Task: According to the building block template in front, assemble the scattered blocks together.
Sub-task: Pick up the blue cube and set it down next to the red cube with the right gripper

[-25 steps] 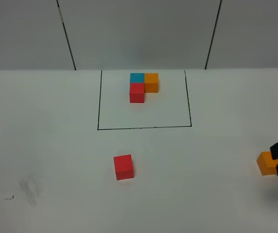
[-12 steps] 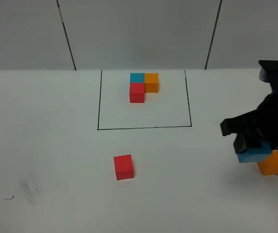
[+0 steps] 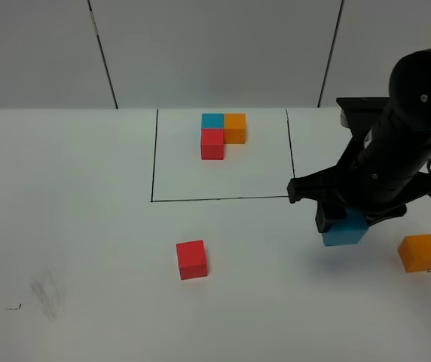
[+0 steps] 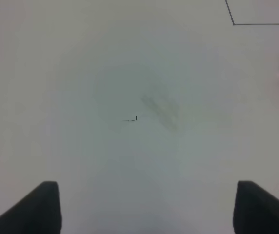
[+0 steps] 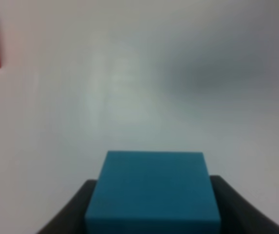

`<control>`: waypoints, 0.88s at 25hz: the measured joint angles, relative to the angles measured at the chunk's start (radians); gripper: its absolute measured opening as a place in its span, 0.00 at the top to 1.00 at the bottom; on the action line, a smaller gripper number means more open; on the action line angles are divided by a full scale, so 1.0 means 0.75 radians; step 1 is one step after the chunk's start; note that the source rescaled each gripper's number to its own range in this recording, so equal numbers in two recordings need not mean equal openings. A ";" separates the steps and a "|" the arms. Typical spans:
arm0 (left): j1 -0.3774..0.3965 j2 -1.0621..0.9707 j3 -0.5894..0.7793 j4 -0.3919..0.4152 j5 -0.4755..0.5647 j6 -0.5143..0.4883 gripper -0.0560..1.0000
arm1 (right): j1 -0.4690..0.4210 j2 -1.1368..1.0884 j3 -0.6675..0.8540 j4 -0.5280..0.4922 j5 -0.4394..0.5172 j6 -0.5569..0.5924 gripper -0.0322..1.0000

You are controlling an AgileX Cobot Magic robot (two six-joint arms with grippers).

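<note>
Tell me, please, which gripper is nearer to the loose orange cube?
Right. The right gripper, holding the blue cube, hangs beside the loose orange cube; the left gripper hovers open near the smudge, far across the table.

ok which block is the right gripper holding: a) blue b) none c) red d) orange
a: the blue block is clamped between the fingers of the right gripper, while the red block and orange block lie loose outside the frame.

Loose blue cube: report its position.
The blue cube is right of centre in the exterior high view, in the right tool, left of the loose orange cube.
</note>
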 joint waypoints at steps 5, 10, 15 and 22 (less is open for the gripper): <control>0.000 0.000 0.000 0.000 0.000 0.000 0.39 | 0.089 0.095 -0.128 -0.040 0.000 0.034 0.96; 0.000 0.000 0.000 0.000 0.000 0.000 0.39 | 0.186 0.216 -0.328 -0.069 0.004 0.073 0.96; 0.000 0.000 0.000 0.000 0.000 0.000 0.39 | 0.244 0.366 -0.528 -0.092 0.091 0.080 0.96; 0.000 0.000 0.000 0.000 0.000 0.000 0.39 | 0.271 0.526 -0.755 -0.115 0.151 0.081 0.96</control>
